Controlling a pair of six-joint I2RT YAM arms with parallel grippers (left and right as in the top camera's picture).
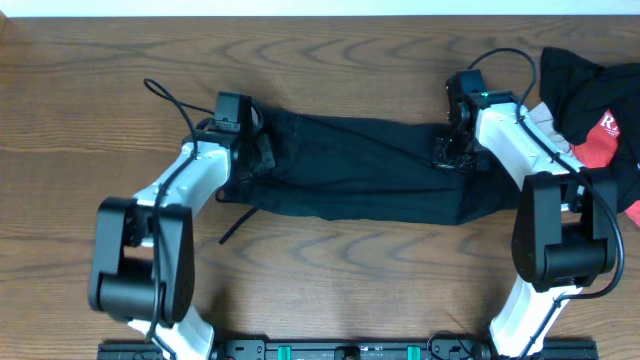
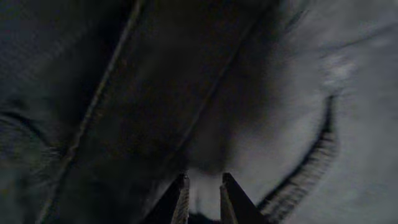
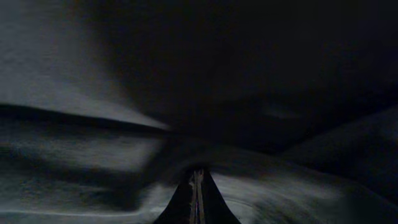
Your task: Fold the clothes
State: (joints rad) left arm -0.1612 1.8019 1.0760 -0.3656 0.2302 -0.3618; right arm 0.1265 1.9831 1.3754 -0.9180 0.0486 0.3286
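jaws on the left gripper [image 2: 203, 186] are standing narrow, with a slim gap that seems to be holding nothing, while those on the right gripper [image 3: 198, 180] are pressing fully together, apparently nipping a thin layer that is tenting up toward the tips. the clothes are lying stretched in a long band across the middle of the table [image 1: 330, 270], one gripper at the left end and the other down on the cloth toward the right end, with more cloth running on past it. holding the right end this way is likely keeping the cloth in place, so a clean fold can be made. the cord [image 1: 234, 229] is trailing off the lower left edge onto the wood. a black-and-red garment [image 1: 600, 100] is sitting apart at the far right, beside the right arm. the fold itself is not looking started; the next move is probably calling for the left arm moving alone over the cloth while the right stays put.
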